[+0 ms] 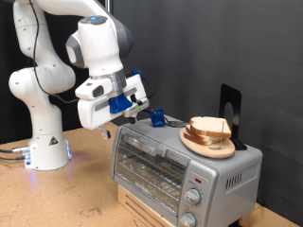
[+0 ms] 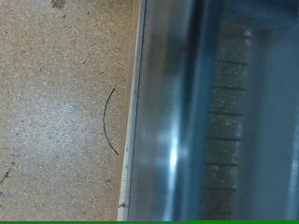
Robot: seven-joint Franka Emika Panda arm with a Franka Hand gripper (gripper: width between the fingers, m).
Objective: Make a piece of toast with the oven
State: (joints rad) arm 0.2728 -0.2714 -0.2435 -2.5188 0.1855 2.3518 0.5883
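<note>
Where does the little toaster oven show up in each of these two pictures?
Exterior view: the oven sits at the bottom right, door shut, with the toast on a wooden plate on its top; the gripper hangs over its left end.
Wrist view: the oven fills the right half, seen from close above; no toast in sight.
Shared landmark: the speckled tabletop.

The arm (image 1: 57, 71) was glossy white, built of rounded, bulbous segments with thin dark-grey seams at the joints. Its base (image 1: 47, 151), at seven o'clock in the exterior view, carried a small triangular warning sticker and a bluish glow low on one side. The white hand block (image 1: 99, 102) bore blue fittings and black parts, with dark cables (image 1: 11, 154) trailing near the base.
</note>
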